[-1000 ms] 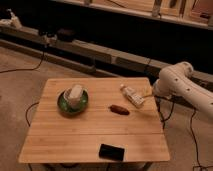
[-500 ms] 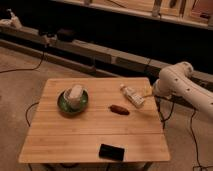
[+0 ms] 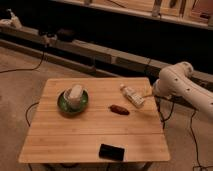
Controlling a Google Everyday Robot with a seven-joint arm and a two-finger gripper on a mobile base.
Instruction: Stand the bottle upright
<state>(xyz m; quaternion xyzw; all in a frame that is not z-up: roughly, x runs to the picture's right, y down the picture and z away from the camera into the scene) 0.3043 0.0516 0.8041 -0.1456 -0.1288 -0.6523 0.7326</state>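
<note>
The bottle (image 3: 133, 95) lies on its side on the wooden surface (image 3: 90, 135), toward the right edge, with its cap end pointing back-left and its base end front-right, nearer that edge. The robot's white arm (image 3: 182, 85) reaches in from the right. The pincer (image 3: 147, 92) is over the surface's right edge, just beside the bottle's base end. Whether it touches the bottle cannot be told, but it is open and has hold of nothing. The bottle looks like a small clear plastic one with a pale label, so it is probably light and fairly stiff. Thin walls could give under a hard squeeze, and its smooth round body would likely roll or slide if nudged from one side. A sound hold, on this reading, would be squarely across the middle of the body or a little toward the cap, so it can be tipped up onto its base without slipping. A hold too near the base would leave little room to set it down. The nearby edge is a risk, since a push could send the bottle off. A small brown item (image 3: 119, 109) lies just front-left of the bottle, a green bowl (image 3: 73, 101) holding something pale stands well apart to the left, and a black device (image 3: 111, 151) rests near the front edge.
</note>
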